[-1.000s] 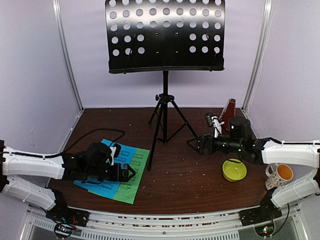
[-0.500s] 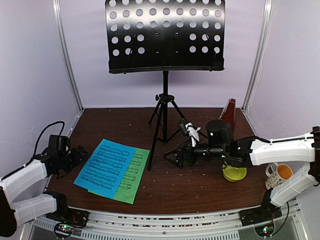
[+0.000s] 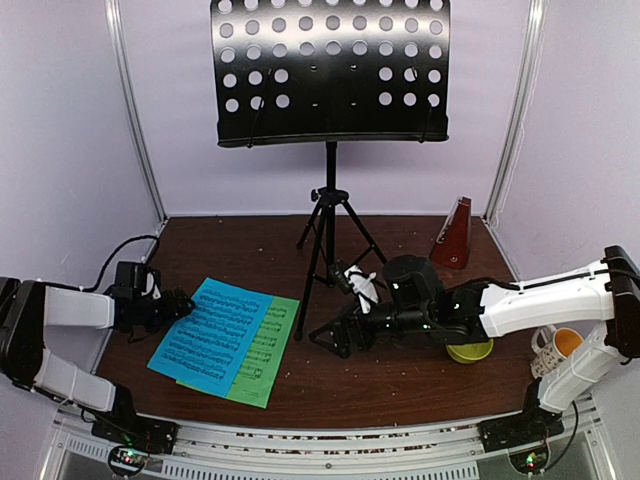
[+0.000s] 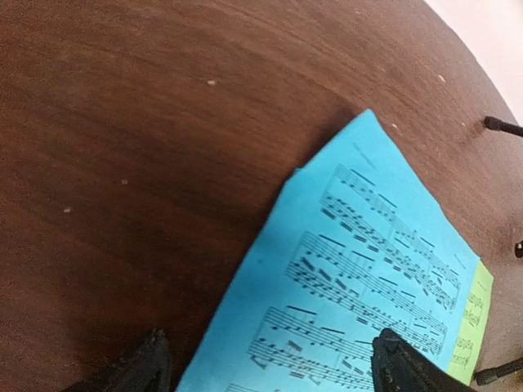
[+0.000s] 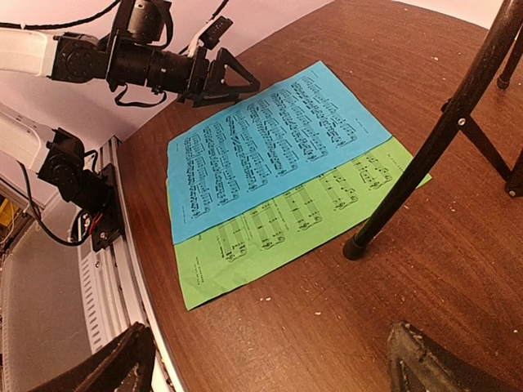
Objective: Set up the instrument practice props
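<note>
The music sheets (image 3: 212, 335) are lying flat near the table's (image 3: 400, 390) front-left corner, the left gripper (image 3: 185, 303) and right gripper (image 3: 320, 338) hanging released either side, so a low finger sliding under the blue edge is looking wisest.

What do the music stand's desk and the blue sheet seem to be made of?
The music stand desk looks like thin sheet metal, painted matte black: rows of punched round holes. The blue sheet is probably matte paper: thin, lying flat, printed with notes.
</note>
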